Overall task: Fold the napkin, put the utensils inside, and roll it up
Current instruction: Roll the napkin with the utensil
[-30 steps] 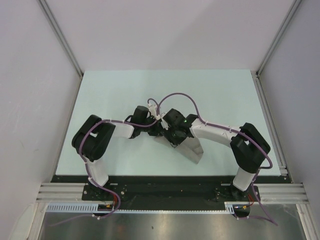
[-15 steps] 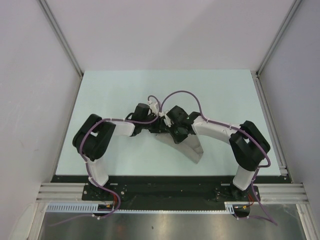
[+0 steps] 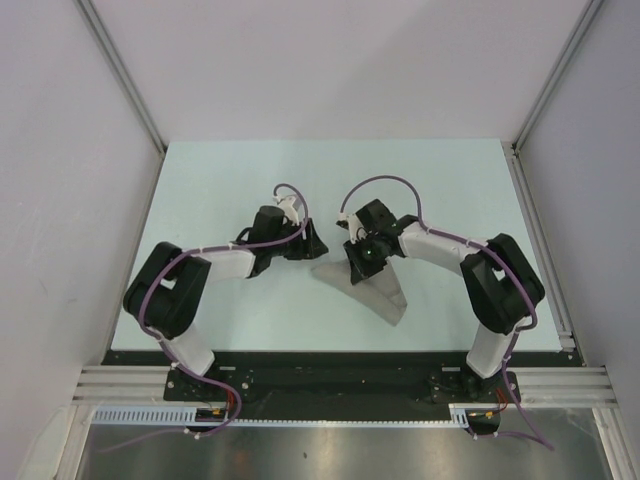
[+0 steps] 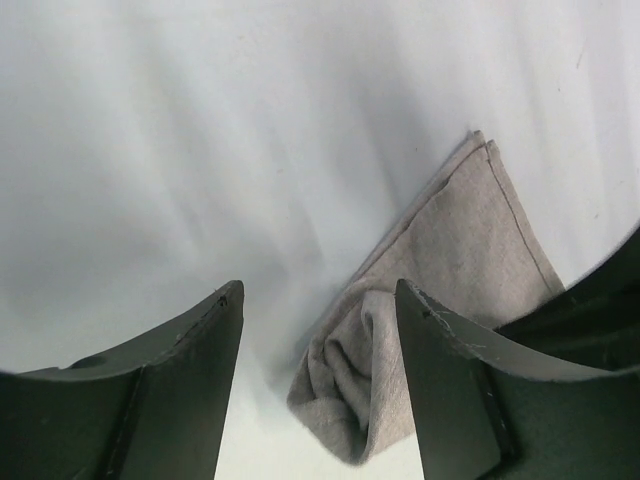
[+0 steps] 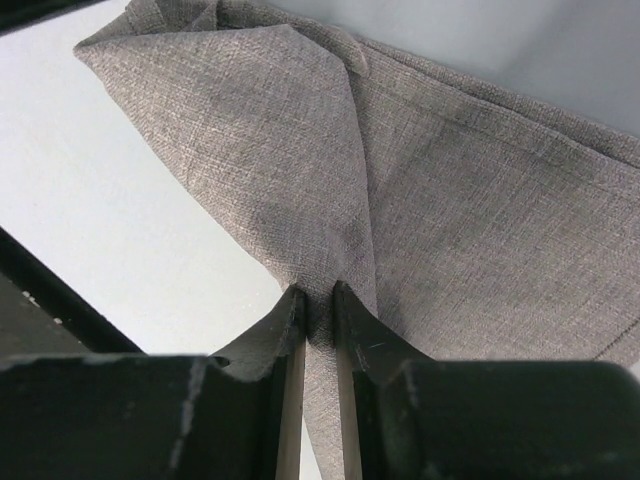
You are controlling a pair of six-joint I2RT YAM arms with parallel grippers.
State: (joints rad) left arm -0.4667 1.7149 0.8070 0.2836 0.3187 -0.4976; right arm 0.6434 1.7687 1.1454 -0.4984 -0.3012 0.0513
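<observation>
The grey-beige napkin [image 3: 378, 290] lies folded into a tapering shape on the table, between the two arms. My right gripper [image 3: 356, 268] sits over its left end and is shut on a pinched fold of the napkin [image 5: 450, 180], the cloth caught between its jaws [image 5: 318, 295]. My left gripper [image 3: 317, 243] stands open just left of the cloth. In the left wrist view the napkin's [image 4: 450, 250] bunched end lies between the spread fingers [image 4: 190, 380] and nothing is gripped. The utensils are hidden or out of view.
The pale table [image 3: 220, 190] is walled by white panels left, right and behind. A metal rail [image 3: 540, 230] runs along the right edge. Purple cables loop above both wrists.
My left gripper has opened, let go of the napkin and drawn back to the left. My right gripper has closed on the cloth's fold.
</observation>
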